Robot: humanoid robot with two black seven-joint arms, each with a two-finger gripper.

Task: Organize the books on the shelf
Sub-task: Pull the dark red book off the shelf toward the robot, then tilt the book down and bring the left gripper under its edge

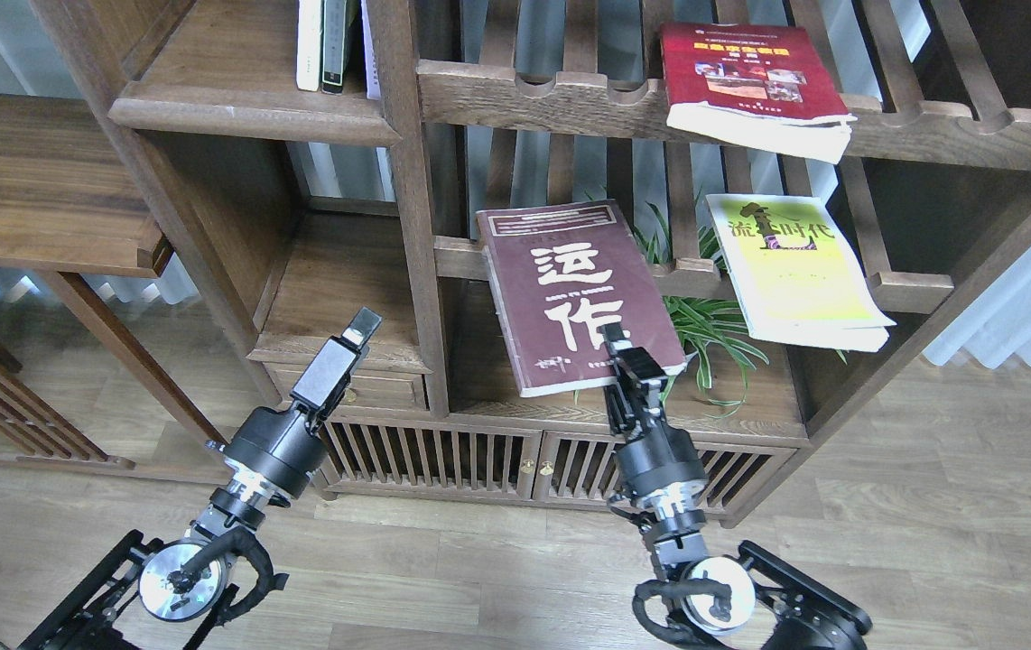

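Note:
My right gripper (621, 348) is shut on the lower right corner of a maroon book (574, 293) with white Chinese characters. It holds the book tilted in the air in front of the slatted middle shelf (466, 257). A yellow-green book (795, 266) lies on that shelf at the right. A red book (750, 77) lies on the upper slatted shelf (552, 95). Several upright books (326, 41) stand in the top left compartment. My left gripper (360, 327) is empty, in front of the lower left compartment, with its fingers together.
A green plant (705, 329) stands on the lower shelf behind the held book. A small drawer (362, 388) and slatted cabinet doors (479, 460) lie below. A wooden side table (37, 190) is at the left. Wood floor lies in front.

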